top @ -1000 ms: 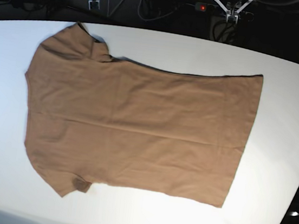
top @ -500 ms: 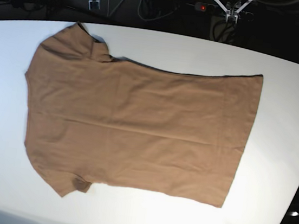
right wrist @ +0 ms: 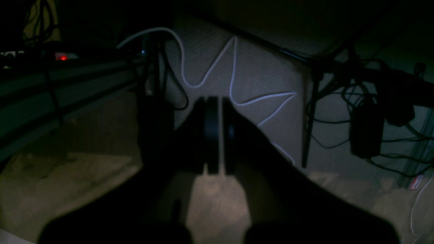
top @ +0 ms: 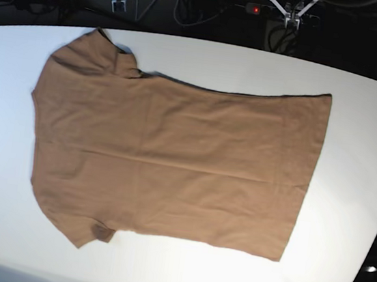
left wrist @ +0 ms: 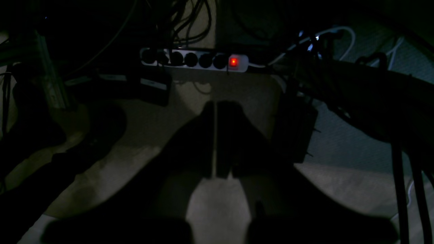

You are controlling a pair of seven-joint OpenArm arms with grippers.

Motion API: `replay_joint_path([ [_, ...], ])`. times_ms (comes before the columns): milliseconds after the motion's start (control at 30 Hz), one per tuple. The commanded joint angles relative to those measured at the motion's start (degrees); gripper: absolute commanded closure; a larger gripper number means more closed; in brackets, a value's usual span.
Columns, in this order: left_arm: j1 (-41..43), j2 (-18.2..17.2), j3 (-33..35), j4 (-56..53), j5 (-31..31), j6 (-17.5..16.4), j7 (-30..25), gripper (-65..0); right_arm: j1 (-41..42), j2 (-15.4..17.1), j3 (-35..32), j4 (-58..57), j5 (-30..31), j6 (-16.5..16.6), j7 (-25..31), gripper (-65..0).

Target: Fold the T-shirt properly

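- The T-shirt [top: 172,160], plain tan-brown, lies spread flat on the white table [top: 357,168] in the base view; its neck and sleeves are toward that view's left, its hem toward the right
- One sleeve points to the table's far edge at upper left, the other to the near edge at lower left; a faint crease runs lengthwise across the middle of the cloth
- Nothing touches the shirt; both arms are parked beyond the far edge of the table, well apart from it
- The left gripper [left wrist: 214,142] is clenched, its dark jaws pressed together with only a thin line between them, holding nothing; it hangs over the floor, facing a white power strip [left wrist: 195,61] with a lit red switch
- The right gripper [right wrist: 220,135] is likewise closed on nothing, jaws nearly meeting; beyond it a white cable [right wrist: 234,78] zigzags across a pale surface, and dark cables hang to the side
- Both wrist views are dim and show no cloth
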State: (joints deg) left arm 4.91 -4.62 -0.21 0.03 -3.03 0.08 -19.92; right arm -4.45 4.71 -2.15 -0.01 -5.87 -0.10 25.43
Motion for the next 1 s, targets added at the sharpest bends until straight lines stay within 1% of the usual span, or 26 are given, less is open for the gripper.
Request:
replay_joint_path([
  [0, 0.3, -0.2, 0.0, 0.0, 0.1, 0.4, -0.4, -1.1, -0.2, 0.3, 0.1, 0.0, -0.1, -0.2, 0.4, -0.1],
  [200, 0.3, -0.2, -0.1, 0.0, -0.1, 0.5, -0.4, -1.1, -0.2, 0.3, 0.1, 0.0, -0.1, -0.2, 0.6, 0.0],
  [267, 0.9, -0.3, -0.2, 0.0, -0.3, 0.3, -1.4, -1.1, -0.6, 0.3, 0.1, 0.1, -0.1, -0.4, 2.2, 0.0],
  [333, 2.5, -0.3, -0.2, 0.0, -0.3, 0.2, -6.6, -1.1, -2.3, 0.4, 0.1, 0.1, -0.1, -0.5, 7.5, 0.0],
  [400, 5.1, -0.3, -0.2, 0.0, -0.3, 0.2, -14.0, -1.1, -4.3, 0.5, 0.1, 0.0, -0.1, -0.5, 14.3, 0.0],
  [467, 6.3, -0.3, -0.2, 0.0, -0.3, 0.2, -20.4, -1.1, -5.8, 0.6, 0.0, 0.0, -0.1, -0.6, 18.6, 0.0],
  [600, 9.3, -0.4, -0.3, 0.0, -0.3, 0.2, -27.9, -1.1, -9.0, 1.3, 0.0, 0.0, -0.1, -0.6, 25.6, 0.0],
  [733, 12.2, -0.6, -0.3, 0.0, -0.3, 0.2, -35.7, -1.1, -13.4, 1.5, -0.1, 0.0, -0.1, -0.6, 37.2, 0.0],
  [867, 16.1, -0.6, -0.4, 0.0, -0.4, 0.5, -45.4, -1.1, -17.9, 2.3, -0.1, 0.0, -0.1, -0.6, 49.4, 0.0],
  [933, 17.7, -0.6, -0.4, 0.0, -0.4, 0.5, -50.3, -1.1, -19.2, 2.3, -0.1, 0.0, -0.1, -0.6, 52.6, -0.1],
  [967, 18.7, -0.6, -0.4, 0.0, -0.4, 0.6, -52.9, -1.1, -19.7, 2.4, -0.1, 0.1, -0.1, -0.6, 52.5, -0.1],
])
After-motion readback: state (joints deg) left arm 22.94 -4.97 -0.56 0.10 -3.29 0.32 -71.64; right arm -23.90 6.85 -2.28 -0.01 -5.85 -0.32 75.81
